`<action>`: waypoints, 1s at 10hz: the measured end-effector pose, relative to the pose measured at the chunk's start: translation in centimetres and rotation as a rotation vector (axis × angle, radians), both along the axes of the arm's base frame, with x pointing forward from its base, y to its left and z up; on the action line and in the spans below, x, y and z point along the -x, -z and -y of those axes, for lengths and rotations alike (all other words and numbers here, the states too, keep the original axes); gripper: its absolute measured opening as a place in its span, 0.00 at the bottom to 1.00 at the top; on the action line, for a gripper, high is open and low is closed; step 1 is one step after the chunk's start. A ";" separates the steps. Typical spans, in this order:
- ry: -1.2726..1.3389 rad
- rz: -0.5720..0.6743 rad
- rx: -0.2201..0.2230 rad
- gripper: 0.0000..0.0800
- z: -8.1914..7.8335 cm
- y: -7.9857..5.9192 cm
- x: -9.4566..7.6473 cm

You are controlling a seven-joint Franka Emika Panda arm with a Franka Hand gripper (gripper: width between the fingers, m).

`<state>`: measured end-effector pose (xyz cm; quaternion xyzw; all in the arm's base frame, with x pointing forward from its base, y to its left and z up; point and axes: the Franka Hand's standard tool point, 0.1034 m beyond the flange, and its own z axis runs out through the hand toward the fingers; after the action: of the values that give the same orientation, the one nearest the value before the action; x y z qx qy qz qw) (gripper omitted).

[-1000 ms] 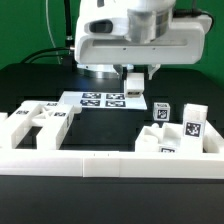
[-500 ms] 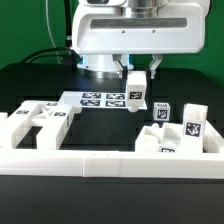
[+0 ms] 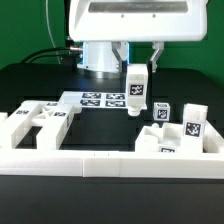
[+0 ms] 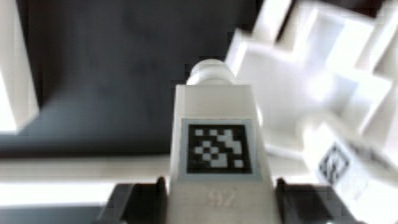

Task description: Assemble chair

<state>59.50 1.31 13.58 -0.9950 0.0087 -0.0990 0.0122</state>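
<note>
Post [image 3: 136,90] lifted off the bench [image 3: 100,132]
The end effector [image 3: 137,67] has risen with the tagged post held upright, jaws narrowed on its upper end. The post now hangs over the edge of the marker board [image 3: 92,99], clear of it. The other chair parts sit near the front: a panel piece on the exterior view's left, a seat piece with a post standing in it on the right. The pick looks done, and carrying the post to its slot seems next.

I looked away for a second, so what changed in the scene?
The end effector rose, carrying the short white square plastic post it grips upward. The marker board and the other white tagged pieces stayed put.
</note>
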 end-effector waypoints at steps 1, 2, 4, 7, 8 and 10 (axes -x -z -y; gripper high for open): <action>-0.001 -0.003 0.000 0.36 0.0 0.1 0.1; -0.001 -0.004 0.000 0.36 0.0 0.2 0.1; 0.000 0.021 0.005 0.36 0.0 0.3 -0.2; 0.002 0.171 0.027 0.36 -0.3 1.4 -2.5; 0.002 0.234 0.040 0.36 -0.3 2.0 -2.2; 0.002 0.236 0.040 0.36 -0.4 2.3 -1.9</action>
<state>61.36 1.73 11.30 -0.9764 0.0062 -0.2156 -0.0070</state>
